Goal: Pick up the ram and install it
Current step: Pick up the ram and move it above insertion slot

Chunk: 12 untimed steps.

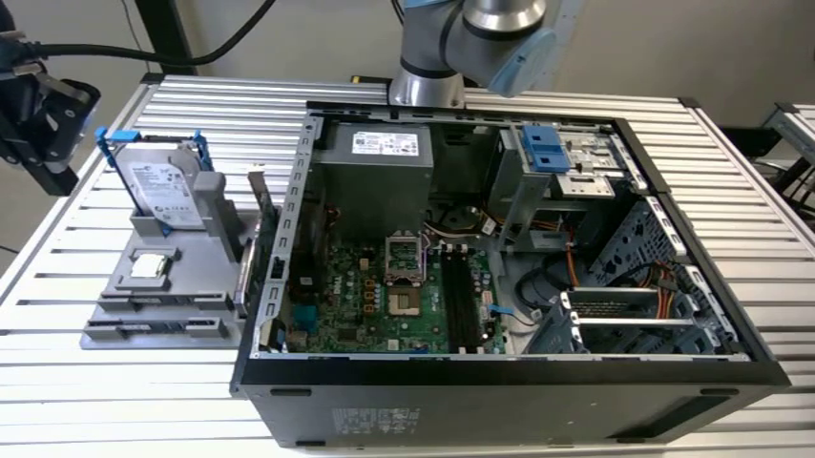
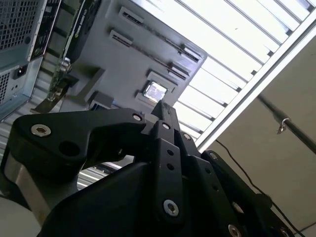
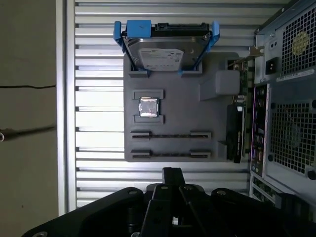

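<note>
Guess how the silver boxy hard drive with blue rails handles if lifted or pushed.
Likely heavy for its size: the silver boxy hard drive looks like a solid metal block. Probably stiff. Standing on edge in the grey moulded holder, it seems braced, but lifted free it could tip.

The gripper (image 3: 172,173), its black fingers drawn together, hangs over the slatted table (image 3: 96,187) just short of a grey holder tray (image 3: 190,116). Nearest its tip lie two long slot strips (image 3: 171,154). Beyond them sits a square processor chip (image 3: 148,107), and farthest off a hard drive (image 3: 165,52) stands in blue rails. A dark card (image 3: 236,136) stands on edge at the tray's side, beside the computer case (image 3: 291,123).
</note>
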### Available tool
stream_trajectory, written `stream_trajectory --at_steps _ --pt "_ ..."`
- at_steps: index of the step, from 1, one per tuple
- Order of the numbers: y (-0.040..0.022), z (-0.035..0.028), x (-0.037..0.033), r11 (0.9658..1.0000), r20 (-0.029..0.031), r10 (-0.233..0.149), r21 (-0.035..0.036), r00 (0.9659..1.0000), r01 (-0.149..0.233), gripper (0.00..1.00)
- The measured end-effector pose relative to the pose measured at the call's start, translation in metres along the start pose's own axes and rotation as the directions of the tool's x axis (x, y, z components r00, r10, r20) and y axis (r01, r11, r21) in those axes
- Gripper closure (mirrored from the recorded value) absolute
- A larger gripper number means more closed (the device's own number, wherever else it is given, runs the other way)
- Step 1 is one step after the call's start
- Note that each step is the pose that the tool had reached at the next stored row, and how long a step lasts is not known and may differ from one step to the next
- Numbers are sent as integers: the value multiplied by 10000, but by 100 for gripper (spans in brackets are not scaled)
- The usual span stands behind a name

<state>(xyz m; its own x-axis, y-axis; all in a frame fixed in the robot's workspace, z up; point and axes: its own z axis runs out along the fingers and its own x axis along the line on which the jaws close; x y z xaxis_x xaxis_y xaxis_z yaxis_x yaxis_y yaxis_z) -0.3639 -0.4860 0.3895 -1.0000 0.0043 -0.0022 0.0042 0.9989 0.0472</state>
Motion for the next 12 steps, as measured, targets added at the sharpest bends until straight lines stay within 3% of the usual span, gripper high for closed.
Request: stream_trajectory --at_steps 7,12 --pt "-7 -1 -10 10000 -3 -46 0 10000 46 100" --pt "-69 2 -10 10000 -3 -50 1 10000 50 100"
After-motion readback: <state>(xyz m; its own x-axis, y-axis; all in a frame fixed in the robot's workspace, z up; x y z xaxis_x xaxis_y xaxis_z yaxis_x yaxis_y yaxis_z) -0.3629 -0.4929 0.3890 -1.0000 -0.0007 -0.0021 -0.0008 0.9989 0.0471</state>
